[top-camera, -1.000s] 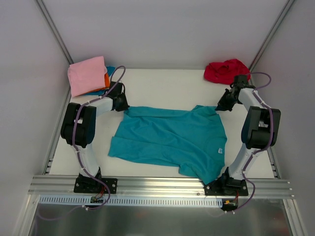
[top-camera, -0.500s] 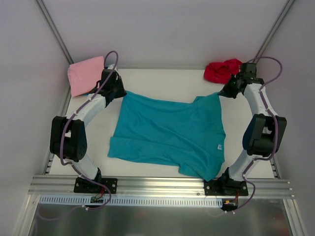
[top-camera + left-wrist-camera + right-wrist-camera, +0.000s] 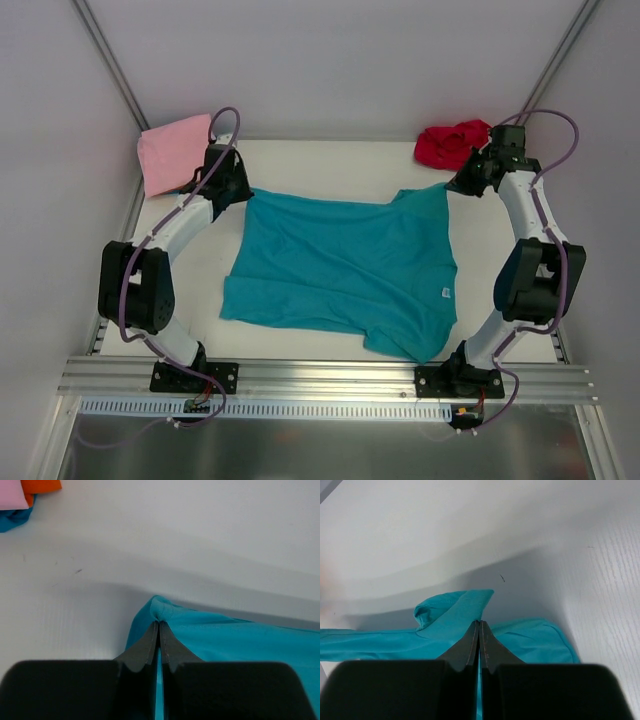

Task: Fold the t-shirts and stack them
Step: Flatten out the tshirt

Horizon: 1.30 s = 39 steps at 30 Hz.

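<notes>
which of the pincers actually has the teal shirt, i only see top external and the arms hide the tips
Observer: Left wrist view: the left pincer is shut on a bunched fold of the teal t-shirt.
Operator: and the right one
Observer: The right pincer is shut on a teal edge too, a flap folded over just beyond its tips.
Operator: anything else by the pink shirt
Observer: An orange t-shirt and a blue t-shirt poke out beside the pink t-shirt.

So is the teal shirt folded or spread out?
Spread out: the teal shirt lies open, left claw and right claw pinching its far corners.
</notes>
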Available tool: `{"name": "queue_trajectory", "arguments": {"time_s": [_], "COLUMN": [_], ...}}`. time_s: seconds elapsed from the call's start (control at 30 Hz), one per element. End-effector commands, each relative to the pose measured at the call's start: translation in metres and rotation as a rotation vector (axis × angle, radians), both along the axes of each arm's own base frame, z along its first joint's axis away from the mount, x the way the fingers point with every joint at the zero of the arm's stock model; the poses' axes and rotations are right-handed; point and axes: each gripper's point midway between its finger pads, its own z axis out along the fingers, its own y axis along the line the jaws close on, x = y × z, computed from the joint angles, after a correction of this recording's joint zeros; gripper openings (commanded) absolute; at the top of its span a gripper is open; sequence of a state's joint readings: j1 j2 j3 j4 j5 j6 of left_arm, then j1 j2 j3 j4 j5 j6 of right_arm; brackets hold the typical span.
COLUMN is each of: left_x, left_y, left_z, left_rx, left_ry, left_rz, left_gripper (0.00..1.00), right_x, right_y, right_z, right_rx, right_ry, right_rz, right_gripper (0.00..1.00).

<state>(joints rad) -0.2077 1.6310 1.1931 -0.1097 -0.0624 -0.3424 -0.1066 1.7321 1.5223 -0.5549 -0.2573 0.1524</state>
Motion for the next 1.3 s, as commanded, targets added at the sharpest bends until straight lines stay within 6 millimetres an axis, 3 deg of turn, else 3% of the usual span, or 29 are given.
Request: {"name": "queue_trajectory", "arguments": {"time_s": [0.0,0.2,0.43,0.7,0.9,1.1,1.13,1.27], "left_x": [0.001,0.000,-0.001,-0.009,-0.018,-0.041,-0.041,-0.068], "left_y": [0.014,0.016,0.014,0.013,0.012,0.014,0.014,0.018], "left_z": [0.029,0.032,0.060,0.107,0.143,0.186,0.184,0.214], "left_rx": [0.044,0.044,0.034,0.031,0.016,0.013,0.014,0.012], "left_ry": [-0.093,-0.105,-0.169,-0.248,-0.309,-0.384,-0.378,-0.443], "left_rz": [0.032,0.047,0.028,-0.001,-0.022,-0.046,-0.046,-0.059], "left_gripper": [0.00,0.00,0.00,0.00,0.00,0.00,0.00,0.00], "right_x": [0.004,0.004,0.004,0.002,-0.010,-0.032,-0.035,-0.063], "right_y": [-0.001,-0.002,-0.001,-0.001,0.001,0.006,0.006,0.009], "right_z": [0.041,0.038,0.058,0.110,0.150,0.195,0.200,0.229], "right_rx": [-0.032,-0.034,-0.032,-0.048,-0.056,-0.052,-0.055,-0.069], "right_ry": [-0.116,-0.112,-0.146,-0.219,-0.280,-0.350,-0.364,-0.426], "right_rz": [0.013,0.009,0.011,0.020,0.025,0.036,0.037,0.043], "right_gripper": [0.00,0.00,0.00,0.00,0.00,0.00,0.00,0.00]}}
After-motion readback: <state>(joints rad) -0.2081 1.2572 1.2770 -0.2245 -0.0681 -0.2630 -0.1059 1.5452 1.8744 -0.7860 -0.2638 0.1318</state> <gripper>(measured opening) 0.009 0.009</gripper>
